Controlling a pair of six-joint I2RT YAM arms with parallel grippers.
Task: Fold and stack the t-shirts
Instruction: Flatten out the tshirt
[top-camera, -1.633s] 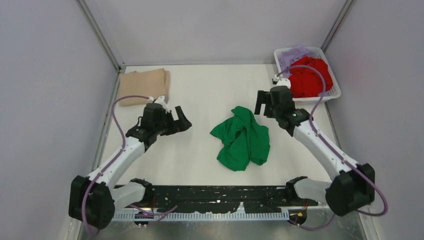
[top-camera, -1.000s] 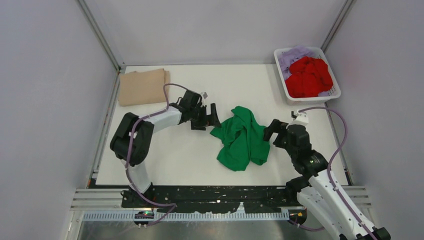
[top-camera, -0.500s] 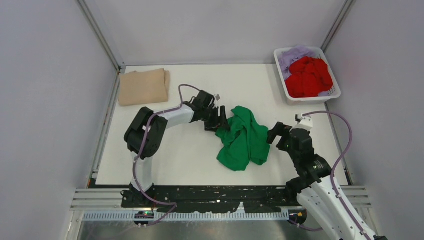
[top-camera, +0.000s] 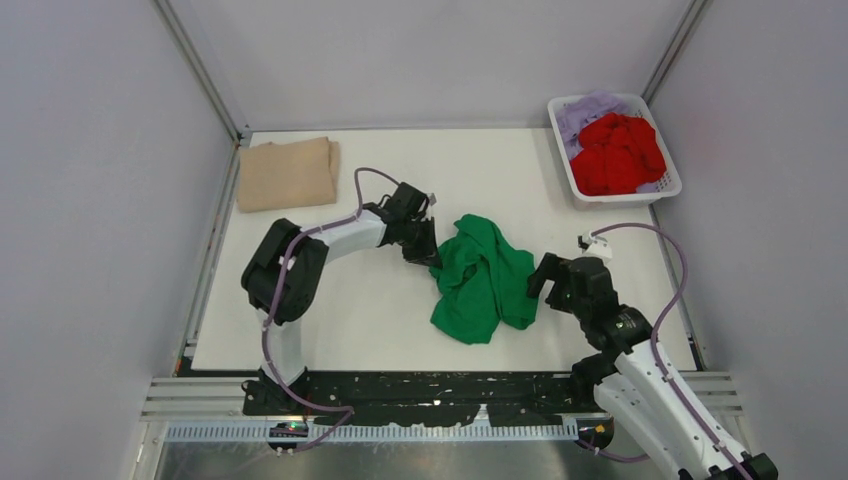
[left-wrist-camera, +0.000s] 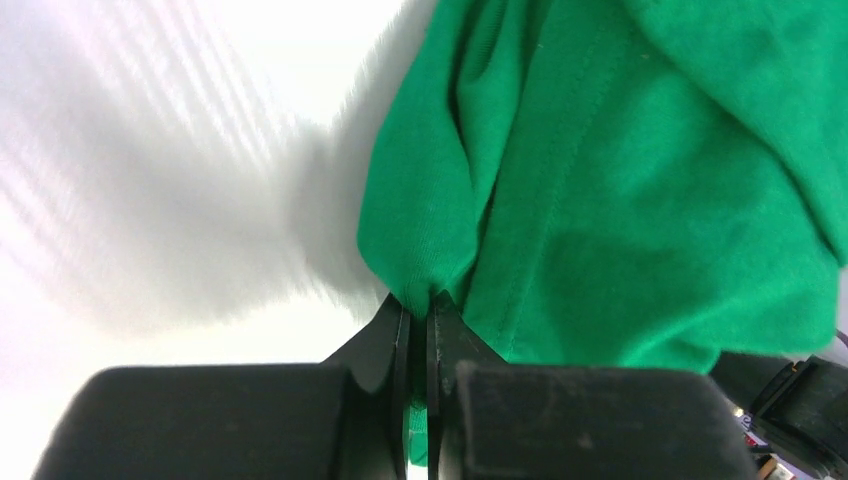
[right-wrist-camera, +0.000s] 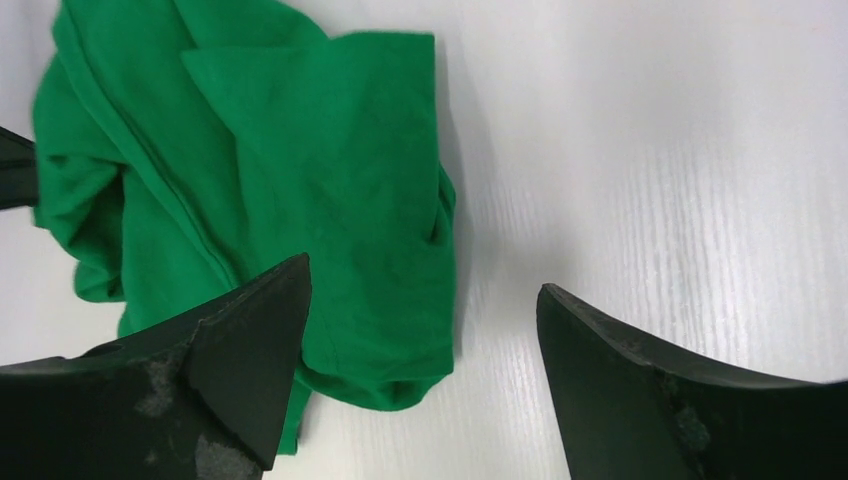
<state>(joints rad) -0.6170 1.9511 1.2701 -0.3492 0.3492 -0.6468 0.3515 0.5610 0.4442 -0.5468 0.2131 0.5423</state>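
A crumpled bright green t-shirt (top-camera: 485, 280) lies mid-table. My left gripper (top-camera: 428, 251) is shut on a fold at its left edge, and the pinched green t-shirt (left-wrist-camera: 560, 180) fills the left wrist view above the closed left gripper (left-wrist-camera: 420, 300). My right gripper (top-camera: 541, 282) hovers open at the shirt's right edge. In the right wrist view the open right gripper (right-wrist-camera: 420, 285) straddles the green t-shirt's (right-wrist-camera: 300, 170) lower corner. A folded tan t-shirt (top-camera: 287, 173) lies at the back left. A red t-shirt (top-camera: 618, 153) and a pale lavender t-shirt (top-camera: 583, 110) sit in the basket.
The white slotted basket (top-camera: 664, 190) stands at the back right corner. Grey walls close in the table on the left, back and right. The arms' black base rail (top-camera: 430, 392) runs along the near edge.
My left gripper has reached right to the green t-shirt's edge and shut on it, pulling the cloth slightly left. My right arm came down from the basket to the shirt's right side.
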